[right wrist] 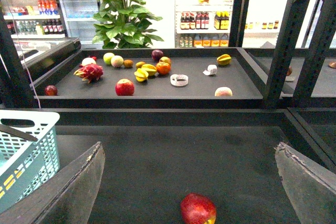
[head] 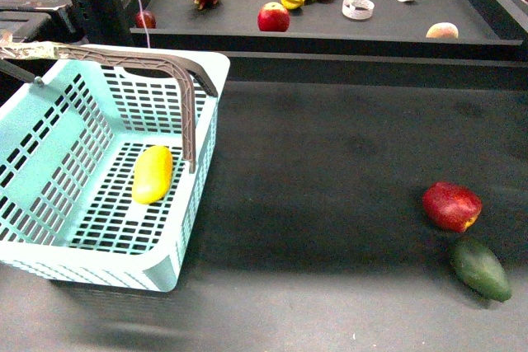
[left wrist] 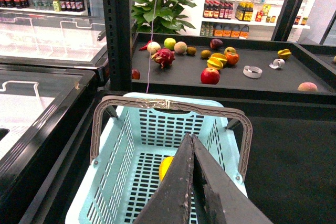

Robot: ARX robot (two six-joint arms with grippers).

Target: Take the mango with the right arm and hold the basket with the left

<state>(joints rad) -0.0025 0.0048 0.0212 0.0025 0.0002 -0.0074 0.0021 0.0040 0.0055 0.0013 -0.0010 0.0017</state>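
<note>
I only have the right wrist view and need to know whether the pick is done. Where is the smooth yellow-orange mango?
Observer: The mango lies on the floor of the pale turquoise slotted plastic basket.
Operator: Is the left hand gripping that basket?
Observer: The left hand is shut, fingers pressed together above the basket's inside, with nothing visible between them.
Operator: Is anything near the red roundish fruit in front of me?
Observer: A dark green oblong fruit lies close by it, nearer the robot and slightly to the right.
</note>
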